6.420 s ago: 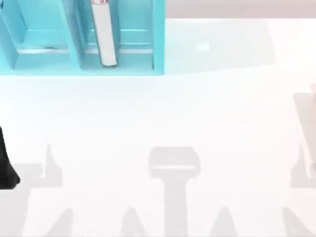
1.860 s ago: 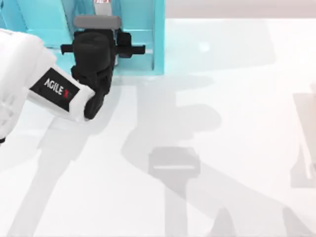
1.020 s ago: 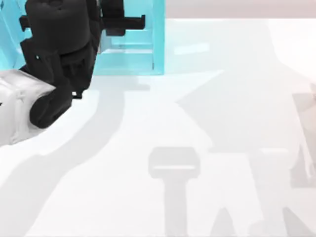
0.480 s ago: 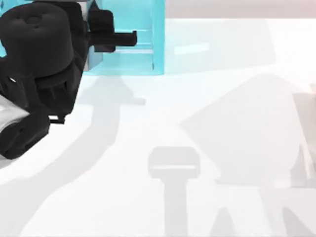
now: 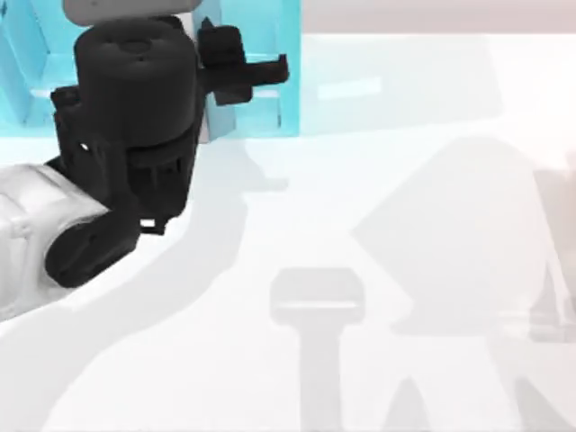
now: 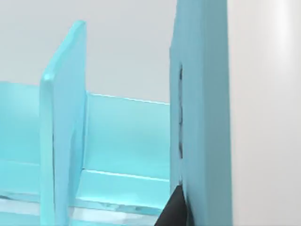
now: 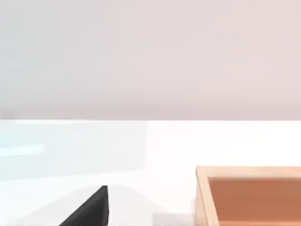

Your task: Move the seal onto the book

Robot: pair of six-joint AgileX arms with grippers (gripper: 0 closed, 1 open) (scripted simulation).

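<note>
Lifting clear of the teal shelf (image 5: 290,63), the left gripper (image 5: 180,9) stays clamped on the book (image 6: 244,113), still to be laid flat on the bench (image 5: 405,225) before the seal can go onto it.

Teal shelf unit (image 5: 290,67) blocks far left, table (image 5: 405,225) open elsewhere

A teal shelf unit (image 5: 256,90) is seen at the far left of the white counter (image 5: 378,234) in the top view, its upright dividers and right end wall rising from a teal floor. In the left wrist view, one thin divider (image 6: 63,141) is shown standing upright, with an open compartment between it and the blue book held in the gripper. In the right wrist view, an orange-brown wooden tray (image 7: 249,195) with a pale raised rim is seen resting on the counter.
</note>
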